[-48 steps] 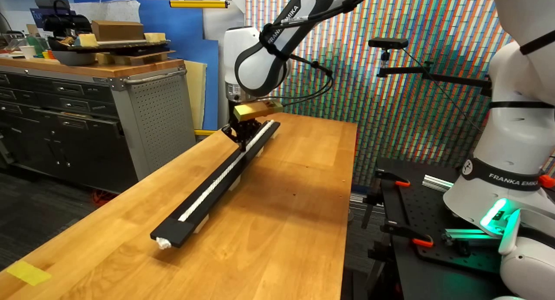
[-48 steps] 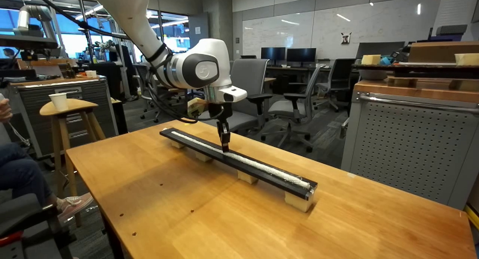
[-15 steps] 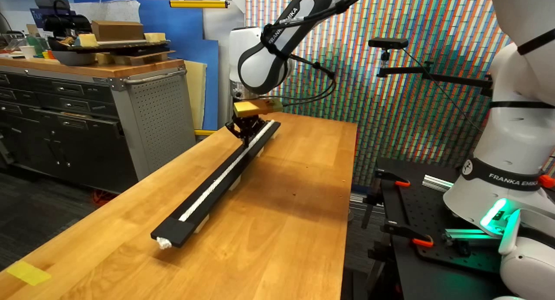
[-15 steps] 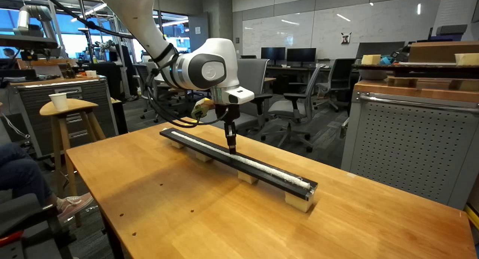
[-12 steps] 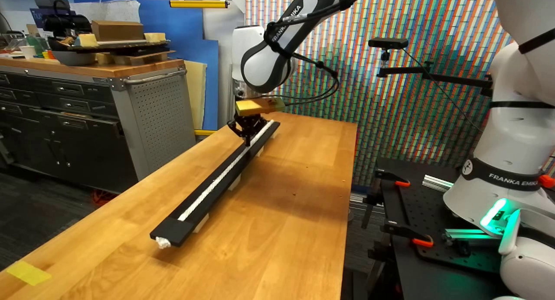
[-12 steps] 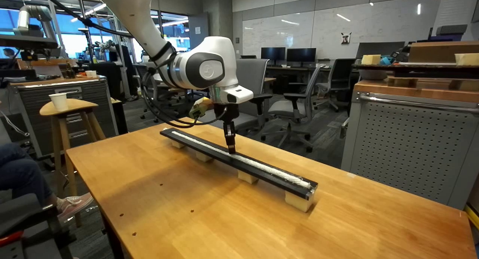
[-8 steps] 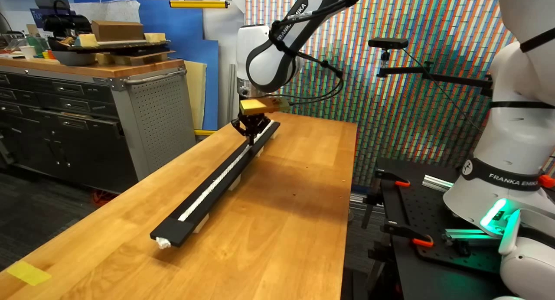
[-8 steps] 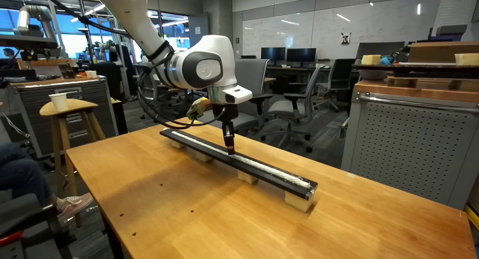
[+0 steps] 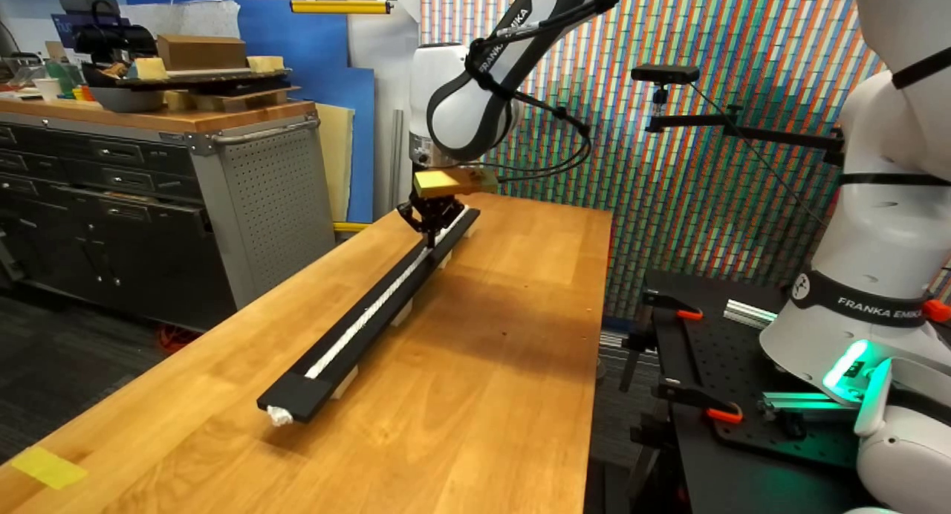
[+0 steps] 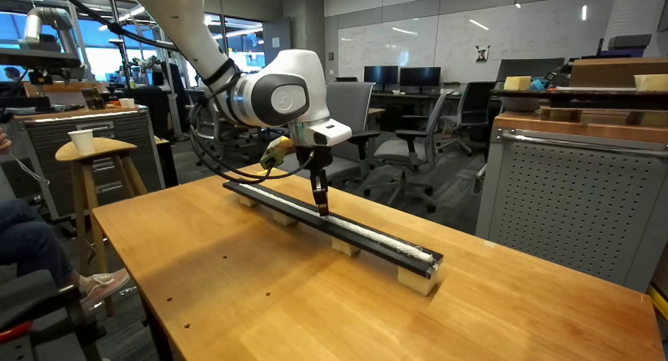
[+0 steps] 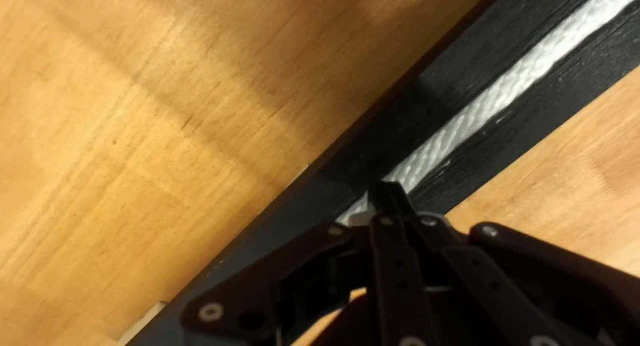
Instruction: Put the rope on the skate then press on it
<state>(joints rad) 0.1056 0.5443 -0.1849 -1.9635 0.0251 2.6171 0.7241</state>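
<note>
So, going left to right in an exterior view: I've got a bit of yellow tape [image 9: 50,467] stuck by the left edge of the wooden tabletop [image 9: 483,425], and off behind that a cabinet [image 9: 256,191] with a bowl [image 9: 128,100] and a brown box [image 9: 202,54] up top. Next is the black skate [image 9: 383,318], running off at a slant, with a scrunched white wad [image 9: 279,416] at its near end that I can't really make out. The rope [image 9: 371,311] is lying on the skate, lengthwise, pretty much down the middle. My pincer [image 9: 430,241] is partway along, pointing down and pressed together, its tips right at the rope. Honestly can't tell whether they're touching it or sitting barely above. Keep going right and you hit the arm [image 9: 464,116] with its loop of cables [image 9: 561,113], a camera [image 9: 665,73] on a bracket [image 9: 773,136], some orange-tipped clamps [image 9: 676,307], and the base [image 9: 865,276] with its green light [image 9: 847,362] on. In an exterior view I also get a white cup [image 10: 82,141] on a stool [image 10: 99,148] over on the left, then pale blocks [image 10: 415,281] under the skate, then grey chairs [image 10: 352,104] and a whiteboard [image 10: 480,32] in the back. Wrist view, same order: tabletop, then the skate cutting across diagonally, then the pincer's tips with rope showing either side of them and running up to the top right corner, and more tabletop past that.
</note>
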